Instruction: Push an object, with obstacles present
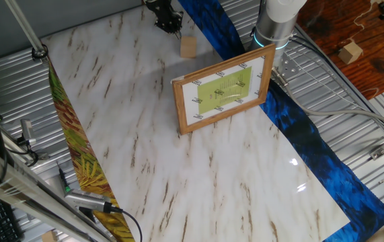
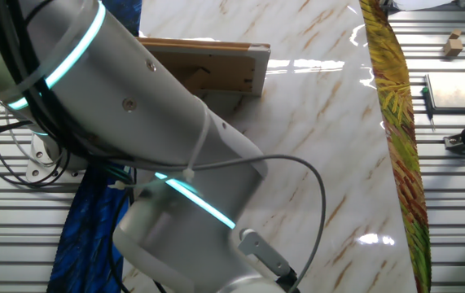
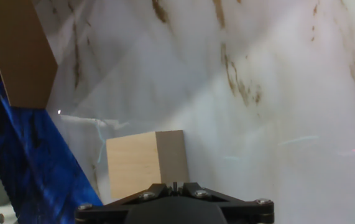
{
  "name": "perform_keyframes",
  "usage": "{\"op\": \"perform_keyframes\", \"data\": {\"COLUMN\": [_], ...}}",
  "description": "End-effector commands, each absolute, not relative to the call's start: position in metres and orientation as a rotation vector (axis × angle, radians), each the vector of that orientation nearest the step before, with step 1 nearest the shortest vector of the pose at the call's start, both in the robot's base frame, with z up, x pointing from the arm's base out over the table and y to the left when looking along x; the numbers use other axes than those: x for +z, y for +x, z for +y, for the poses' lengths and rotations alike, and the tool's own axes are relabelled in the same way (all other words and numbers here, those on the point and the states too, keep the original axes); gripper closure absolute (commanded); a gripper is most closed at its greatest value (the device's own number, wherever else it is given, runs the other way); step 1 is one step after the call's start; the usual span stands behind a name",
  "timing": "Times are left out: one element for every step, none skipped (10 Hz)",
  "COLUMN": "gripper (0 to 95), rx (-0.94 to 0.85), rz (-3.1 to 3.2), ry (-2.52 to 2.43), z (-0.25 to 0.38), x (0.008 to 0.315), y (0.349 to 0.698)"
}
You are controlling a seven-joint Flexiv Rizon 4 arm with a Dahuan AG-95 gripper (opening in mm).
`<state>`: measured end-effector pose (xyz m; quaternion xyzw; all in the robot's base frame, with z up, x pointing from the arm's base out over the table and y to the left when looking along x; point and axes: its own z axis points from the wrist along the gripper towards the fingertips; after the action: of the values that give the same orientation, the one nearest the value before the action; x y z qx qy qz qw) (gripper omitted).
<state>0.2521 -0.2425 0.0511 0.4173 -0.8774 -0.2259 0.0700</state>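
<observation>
The gripper (image 1: 171, 25) hangs low over the marble table (image 1: 178, 181), and its jaws are too hidden to say whether they are spread or pressed together. Just beside its tips, a small wooden block (image 1: 188, 46) lies flat beyond the upright picture frame (image 1: 222, 91) and apart from it. A blue cloth strip (image 1: 313, 148) runs behind the frame.
</observation>
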Motion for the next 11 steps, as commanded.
{"op": "perform_keyframes", "data": {"gripper": [95.0, 95.0, 95.0, 95.0, 95.0, 95.0, 95.0, 95.0, 95.0, 95.0, 95.0], "rx": [-0.7, -0.705, -0.707, -0.714, -0.721, -0.723, -0.717, -0.716, -0.713, -0.71, -0.71], "rz": [-2.602, -2.576, -2.565, -2.556, -2.542, -2.532, -2.53, -2.527, -2.522, -2.52, -2.517], "ry": [1.294, 1.313, 1.316, 1.329, 1.348, 1.366, 1.368, 1.372, 1.381, 1.384, 1.389], "z": [-0.2427, -0.2427, -0.2427, -0.2427, -0.2427, -0.2427, -0.2427, -0.2427, -0.2427, -0.2427, -0.2427], "x": [0.0512, 0.0512, 0.0512, 0.0512, 0.0512, 0.0512, 0.0512, 0.0512, 0.0512, 0.0512, 0.0512], "y": [0.2522, 0.2522, 0.2522, 0.2522, 0.2522, 0.2522, 0.2522, 0.2522, 0.2522, 0.2522, 0.2522]}}
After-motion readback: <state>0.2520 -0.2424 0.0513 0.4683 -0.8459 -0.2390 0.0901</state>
